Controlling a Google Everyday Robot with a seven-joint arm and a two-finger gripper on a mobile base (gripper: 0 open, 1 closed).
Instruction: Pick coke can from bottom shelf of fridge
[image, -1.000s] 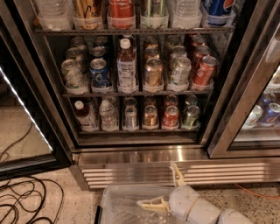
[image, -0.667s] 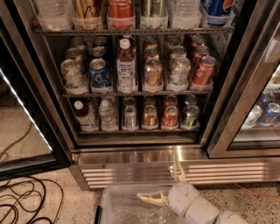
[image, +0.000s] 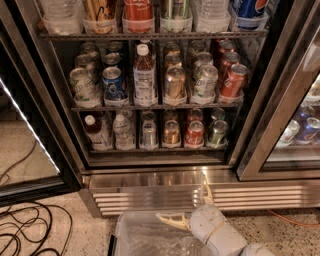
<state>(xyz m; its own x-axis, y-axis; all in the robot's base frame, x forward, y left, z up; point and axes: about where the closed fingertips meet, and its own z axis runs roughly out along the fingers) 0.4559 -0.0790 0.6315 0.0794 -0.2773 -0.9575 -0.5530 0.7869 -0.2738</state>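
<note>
Up a little and toward the fridge (image: 165, 178) since a second ago: the gripper (image: 181, 196) now hangs low in front of the ribbed steel grille (image: 280, 196), above a clear plastic bin (image: 145, 239) on the floor. The view of the shelves barely shifts. Jaws stand wide and hold nothing, one finger pointing up across the grille, the other pointing left over the bin. The coke can (image: 194, 134) stands upright on the bottom shelf (image: 155, 149), in the front row, between a bronze-gold can (image: 171, 133) on its left and a green can (image: 218, 132) on its right, each just beside it. More red cans (image: 233, 80) sit on the rack above; those are not the target. The gripper is well below the can and slightly to one side of it, not yet inside the fridge. Judgement: this is the early approach. The rise is small, so most of the reach remains: lift to shelf height, line up with the can, then go in under the low headroom without knocking its neighbours.
</note>
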